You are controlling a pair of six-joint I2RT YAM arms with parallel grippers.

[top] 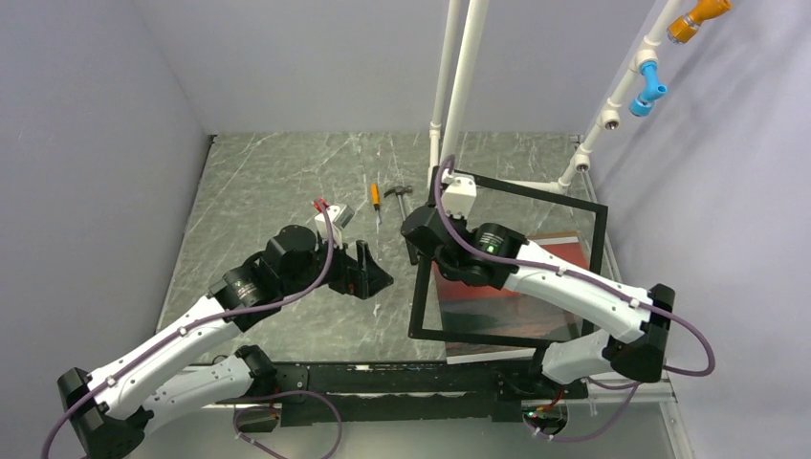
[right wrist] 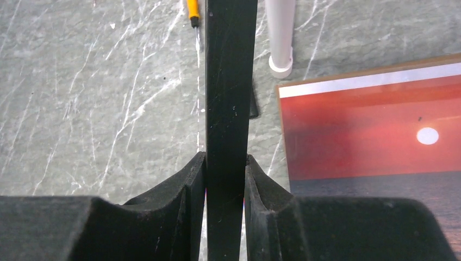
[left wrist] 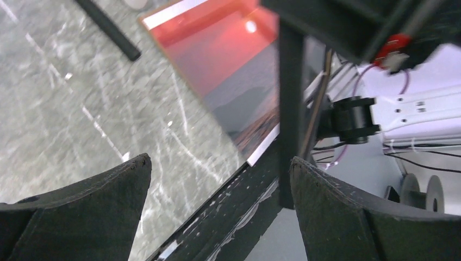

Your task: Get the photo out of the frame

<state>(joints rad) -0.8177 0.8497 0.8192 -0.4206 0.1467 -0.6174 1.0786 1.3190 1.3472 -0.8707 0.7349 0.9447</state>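
Note:
My right gripper [top: 418,251] is shut on the left bar of the thin black frame [top: 536,189] and holds it raised and tilted over the right half of the table. In the right wrist view the bar [right wrist: 231,81] runs straight up between the two pads of the gripper [right wrist: 225,163]. The photo [top: 507,306] lies face up on the table beneath the frame, outside it; its red sky and white sun show in the right wrist view [right wrist: 369,130]. My left gripper [top: 378,277] hovers open and empty just left of the frame, looking at the photo [left wrist: 217,49] and a frame bar [left wrist: 291,109].
An orange-handled screwdriver [top: 376,196] and a hammer lie at mid-table behind the grippers. White pipes [top: 469,76] stand at the back, one foot [right wrist: 281,32] close to the photo's far edge. Walls close the left, back and right.

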